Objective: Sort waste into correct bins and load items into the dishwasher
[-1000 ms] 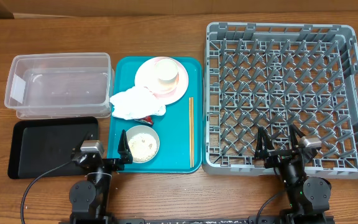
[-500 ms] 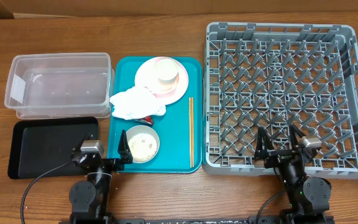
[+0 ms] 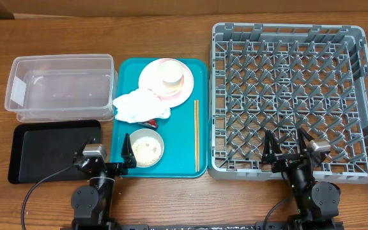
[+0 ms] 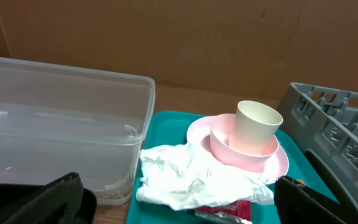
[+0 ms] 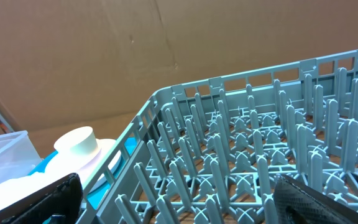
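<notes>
Hovering low at the near edge of the desk, the left fingers are spread wide and empty, just beside the rice bowl. The right fingers are likewise released, over the near wall of the grey rack. The napkin lies on the teal tray, touching the pink plate and half covering the red wrapper. The chopsticks lie along the tray's right side. The clear tub and black tray sit to the left.

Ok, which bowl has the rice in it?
Find the big teal tray. In its front left corner, just in front of the crumpled napkin, sits a round whitish bowl. Unlike the pink bowl on the plate, it holds rice, not a cup.
</notes>
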